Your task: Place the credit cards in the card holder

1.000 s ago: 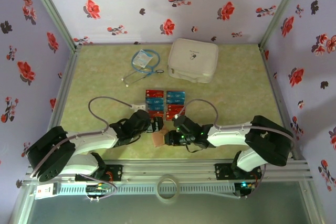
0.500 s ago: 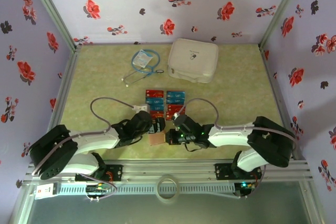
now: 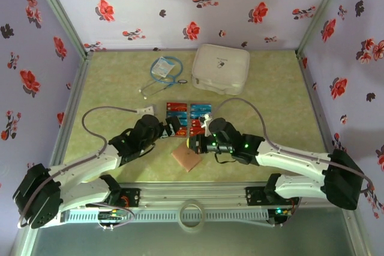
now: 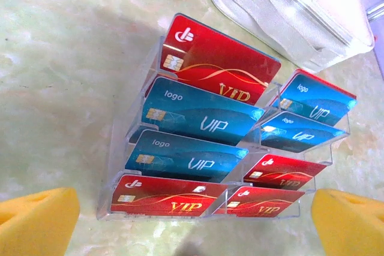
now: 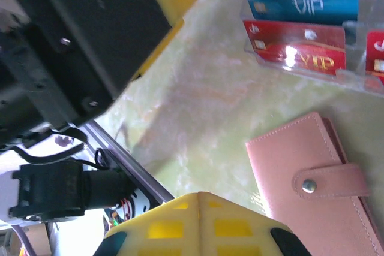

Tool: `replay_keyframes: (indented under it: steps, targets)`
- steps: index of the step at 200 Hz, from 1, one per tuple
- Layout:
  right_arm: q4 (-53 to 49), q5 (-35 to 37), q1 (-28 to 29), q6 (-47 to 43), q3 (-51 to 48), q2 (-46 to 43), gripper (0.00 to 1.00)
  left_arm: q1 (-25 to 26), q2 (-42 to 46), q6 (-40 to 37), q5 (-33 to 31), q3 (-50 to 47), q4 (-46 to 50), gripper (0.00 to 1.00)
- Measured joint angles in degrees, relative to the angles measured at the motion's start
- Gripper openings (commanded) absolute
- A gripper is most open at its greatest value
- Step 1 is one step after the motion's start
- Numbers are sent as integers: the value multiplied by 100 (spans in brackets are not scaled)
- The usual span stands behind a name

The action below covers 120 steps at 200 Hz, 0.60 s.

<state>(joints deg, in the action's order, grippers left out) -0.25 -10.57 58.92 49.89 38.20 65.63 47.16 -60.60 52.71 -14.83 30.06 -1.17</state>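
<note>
While both arms reached in from the near edge, the green marbled table [image 3: 270,106] carried everything else. At its far side sat a white zip case [image 3: 221,69], closed, with a blue stethoscope [image 3: 165,76] just left of it.

The left gripper [image 3: 174,129] hung above the near-left corner of the card rack. In the left wrist view the left gripper [image 4: 192,226] had its yellow pads [image 4: 36,220] at opposite corners of the picture, spread wide with nothing between them. The right gripper [image 3: 193,143] hovered at the near edge of the rack, just right of the left one. In its own wrist view the right gripper [image 5: 201,226] had its yellow pads pressed together along one seam, and no card or other thing showed between them.

A clear tiered rack [image 4: 120,166] stood mid-table, close to the case. The card holder [image 3: 185,158] lay flat on the table just nearer than the rack, between the two arms. Up close the card holder [image 5: 312,178] was tan-pink, folded closed, with its tab snapped down, and no finger touched it.

The credit cards [image 4: 204,118] stood tilted in the rack in two columns of four. The left column ran red, blue, blue, red from far to near, and the two nearest on the right were red.
</note>
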Motion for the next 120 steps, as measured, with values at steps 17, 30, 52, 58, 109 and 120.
replay_keyframes:
  steps: [17, 30, 52, 58, 109, 120]
  targets:
    - [-140, 9, -68, -96, 155, -4, 0, -31, -4, 85, 63, 0, 2, 100]
    - [-203, 9, -109, -155, 170, 11, 10, -35, -31, 125, 149, 0, 0, 100]
    - [-254, -2, -129, -197, 55, 142, 30, -35, -168, 225, 350, -4, -9, 100]
    - [-251, 7, -129, -173, -31, 173, 34, -35, -214, 260, 422, -17, -20, 100]
    - [-210, 9, -129, 33, -1169, 238, 49, 302, -304, 634, 750, -404, -61, 100]
    - [-166, 11, -129, 101, -1287, 238, 50, 439, -304, 741, 785, -470, -50, 100]
